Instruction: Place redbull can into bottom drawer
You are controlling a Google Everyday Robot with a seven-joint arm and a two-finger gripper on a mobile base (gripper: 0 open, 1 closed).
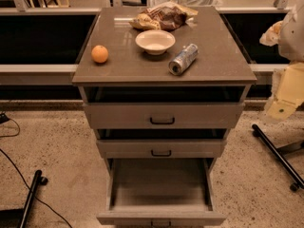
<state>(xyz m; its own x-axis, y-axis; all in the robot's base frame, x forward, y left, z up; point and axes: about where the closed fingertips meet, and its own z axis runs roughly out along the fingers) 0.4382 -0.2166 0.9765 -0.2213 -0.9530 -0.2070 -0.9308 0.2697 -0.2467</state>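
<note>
Grey-brown wood makes up the cabinet that fills the middle of the camera view, and its flat worktop (pixel 218 65) carries four things. The redbull can (pixel 183 59) lies on its side on the worktop towards the front right, at about 4 o'clock from the white bowl (pixel 155 41) and just apart from it. Its shiny round end points to 7 o'clock, towards the front edge. A crumpled snack bag (pixel 161 17) sits at 12 o'clock from the bowl, near the back edge. The orange fruit (pixel 99 54) rests at about 8 o'clock from the bowl, well apart from the can on the left side. Below the worktop, the top drawer (pixel 123 115) and the middle drawer (pixel 123 148) each stand pulled out a little, each with a small black handle at its centre. The bottom drawer (pixel 160 184) is drawn far out at 6 o'clock in the frame, its wide shallow inside facing up and its front cut by the lower edge. The gripper (pixel 278 32) hangs at about 2 o'clock in the frame, at the right edge beside the cabinet, well apart from the can and higher than the worktop; whether the jaws are parted or closed cannot be made out. Its pale, cream-coloured lower part (pixel 289 91) shows at 3 o'clock. Black cables (pixel 14 167) trail over the speckled floor (pixel 57 141) at 8 o'clock, and a black wheeled stand leg (pixel 275 151) lies at 4 o'clock.
</note>
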